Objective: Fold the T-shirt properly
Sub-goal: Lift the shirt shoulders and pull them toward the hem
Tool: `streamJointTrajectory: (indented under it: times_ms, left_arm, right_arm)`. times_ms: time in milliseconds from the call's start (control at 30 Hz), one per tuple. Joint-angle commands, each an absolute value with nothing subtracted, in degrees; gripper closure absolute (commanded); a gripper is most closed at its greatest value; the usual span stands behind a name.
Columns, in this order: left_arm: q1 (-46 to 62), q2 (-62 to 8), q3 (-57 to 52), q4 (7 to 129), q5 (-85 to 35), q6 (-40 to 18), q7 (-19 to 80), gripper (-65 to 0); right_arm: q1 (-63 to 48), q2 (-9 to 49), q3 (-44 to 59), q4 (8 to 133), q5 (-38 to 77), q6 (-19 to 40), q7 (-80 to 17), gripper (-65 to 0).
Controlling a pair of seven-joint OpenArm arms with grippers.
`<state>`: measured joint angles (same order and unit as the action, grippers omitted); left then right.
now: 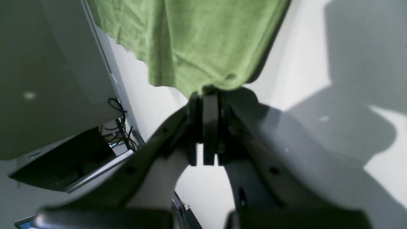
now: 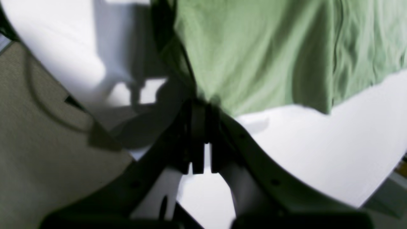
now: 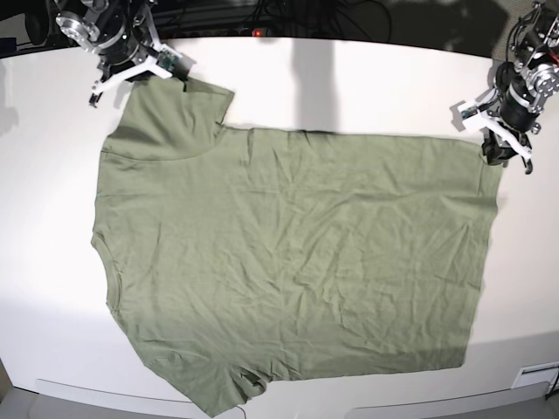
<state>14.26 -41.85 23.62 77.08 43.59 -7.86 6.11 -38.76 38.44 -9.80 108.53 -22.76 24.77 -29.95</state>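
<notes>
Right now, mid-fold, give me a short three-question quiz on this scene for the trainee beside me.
1. True or false: both hands are clamped on fabric of the T-shirt.
2. The left hand holds which part? A) the neckline B) a corner of the bottom hem C) nothing
3. Fill in: in the base view the right hand grips the shirt at the tip of a ____.

Key
1. True: each wrist view shows jaws pinched shut on green cloth.
2. B: the hem corner at that view's upper right.
3. Sleeve, at the upper left; the shirt lies spread flat on the white table.
</notes>
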Motion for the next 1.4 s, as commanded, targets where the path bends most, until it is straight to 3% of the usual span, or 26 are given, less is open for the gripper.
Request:
streamJointTrajectory:
  times_ms: [0,500,1167,1367]
  left_arm:
    - [16.23,-41.12,24.82,76.38,41.98,-11.94,6.2,0.0]
    - [17.15,-42.3,24.82,82.63,42.0,-11.99,15.31,0.0]
    - [13.56,-47.81,24.8,84.93,41.58,-11.99,17.47,0.0]
    - [10.24,-47.81,24.8,84.9,35.16,-11.99,16.73,0.0]
  right_arm:
    - [-39.07,39.59,-9.5,110.3,-23.03,23.99,-30.09,0.0]
    - [-39.07,40.82,-4.1,121.54,-14.85,23.35,-34.61,0.0]
    - [-32.91,40.8,-0.38,121.45,-11.75,23.33,-33.93,0.0]
    - [-29.32,40.77,-0.38,119.61,-6.79,23.33,-33.87,0.0]
